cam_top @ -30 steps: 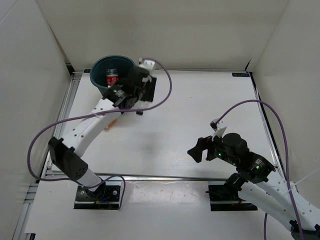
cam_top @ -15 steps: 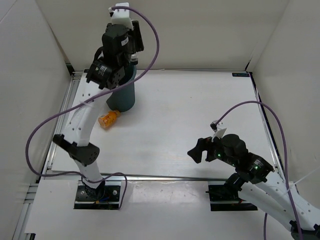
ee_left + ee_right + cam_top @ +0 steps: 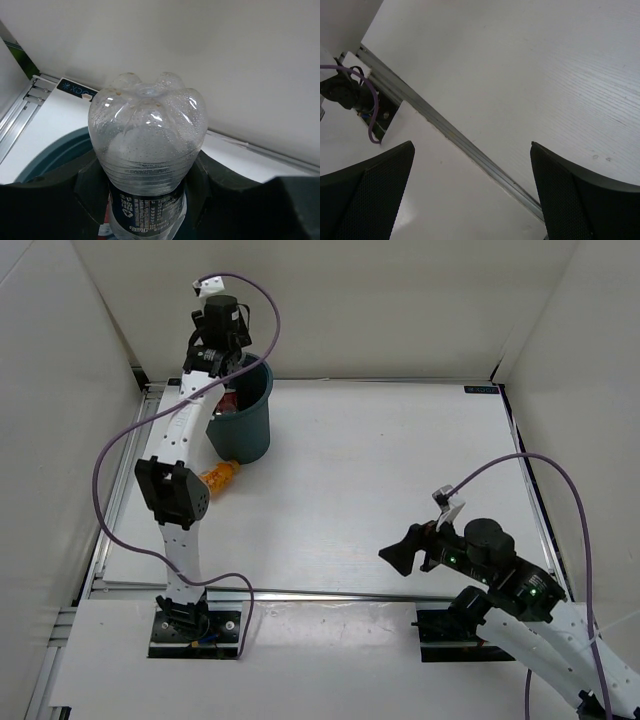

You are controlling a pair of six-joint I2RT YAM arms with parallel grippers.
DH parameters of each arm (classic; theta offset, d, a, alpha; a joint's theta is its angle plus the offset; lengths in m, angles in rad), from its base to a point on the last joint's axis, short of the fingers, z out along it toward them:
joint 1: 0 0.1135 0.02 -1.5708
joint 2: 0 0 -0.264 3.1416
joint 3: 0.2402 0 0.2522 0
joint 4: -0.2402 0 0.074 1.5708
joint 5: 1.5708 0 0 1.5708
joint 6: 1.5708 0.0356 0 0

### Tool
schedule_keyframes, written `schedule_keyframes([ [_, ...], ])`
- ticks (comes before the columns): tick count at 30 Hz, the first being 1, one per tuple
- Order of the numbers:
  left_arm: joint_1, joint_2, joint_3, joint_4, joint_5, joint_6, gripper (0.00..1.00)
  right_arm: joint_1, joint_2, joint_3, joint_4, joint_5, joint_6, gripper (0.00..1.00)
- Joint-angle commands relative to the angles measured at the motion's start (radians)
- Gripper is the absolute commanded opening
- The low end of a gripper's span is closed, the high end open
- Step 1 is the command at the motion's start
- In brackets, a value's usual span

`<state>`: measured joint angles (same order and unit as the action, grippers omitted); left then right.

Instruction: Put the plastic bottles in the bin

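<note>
The dark teal bin (image 3: pixel 246 430) stands at the table's far left. My left gripper (image 3: pixel 222 355) is high over its back rim, shut on the clear bottle with the dark label (image 3: pixel 147 135), held base up with the jaws round its label. The bin's rim (image 3: pixel 52 156) shows below the bottle in the left wrist view. The bottle with the red label (image 3: pixel 226 401) lies inside the bin. The stubby orange bottle (image 3: pixel 218 478) lies on the table just in front of the bin. The blue-label bottle is hidden. My right gripper (image 3: pixel 405 551) is open and empty near the front edge, also in the right wrist view (image 3: pixel 472 200).
White walls close in the table at the back and on both sides. A metal rail (image 3: pixel 470 150) runs along the table's front edge under my right gripper. The left arm's purple cable (image 3: pixel 110 455) loops along the left side.
My left arm has swung back from beside the bin to high over its back rim, uncovering the orange bottle. My right gripper has hardly moved.
</note>
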<state>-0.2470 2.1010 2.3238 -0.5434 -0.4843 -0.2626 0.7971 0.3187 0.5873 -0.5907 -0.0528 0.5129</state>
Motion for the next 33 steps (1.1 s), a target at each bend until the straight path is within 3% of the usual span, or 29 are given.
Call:
schedule_keyframes([
  [1,0.043,-0.059,0.037,0.065,0.035,-0.039,0.53,0.004,0.045,0.049,-0.006,-0.068,-0.030,1.00],
  [2,0.052,-0.059,0.037,0.065,0.050,-0.040,0.58,0.004,0.045,0.049,-0.006,-0.068,-0.030,1.00],
  [3,0.052,-0.059,0.025,0.065,0.070,-0.049,0.90,0.004,0.057,0.049,-0.006,-0.080,-0.018,1.00],
  [4,0.067,-0.059,0.013,0.065,0.084,-0.049,1.00,0.004,0.057,0.049,-0.015,-0.081,-0.017,1.00],
  [12,0.066,-0.215,-0.117,0.074,0.138,0.038,1.00,0.004,0.135,0.137,-0.072,0.025,0.004,1.00],
  [14,0.054,-0.323,-0.191,0.074,0.124,0.065,1.00,0.004,0.149,0.149,-0.072,0.025,0.004,1.00],
  [18,0.078,-0.542,-0.500,0.074,0.066,0.065,1.00,0.004,0.129,0.149,-0.084,0.025,0.004,1.00],
  [21,0.121,-0.691,-0.679,0.074,0.215,0.098,1.00,0.004,0.083,0.125,-0.093,0.025,0.004,1.00],
  [23,0.121,-0.743,-0.742,0.074,0.297,0.172,1.00,0.004,0.057,0.112,-0.093,0.025,0.004,1.00],
  [28,0.078,-0.897,-0.995,0.065,0.271,0.267,1.00,0.004,0.014,0.100,-0.116,0.033,0.022,1.00],
  [33,0.078,-0.918,-1.201,0.065,0.363,0.373,1.00,0.004,0.014,0.141,-0.141,0.056,0.032,1.00],
])
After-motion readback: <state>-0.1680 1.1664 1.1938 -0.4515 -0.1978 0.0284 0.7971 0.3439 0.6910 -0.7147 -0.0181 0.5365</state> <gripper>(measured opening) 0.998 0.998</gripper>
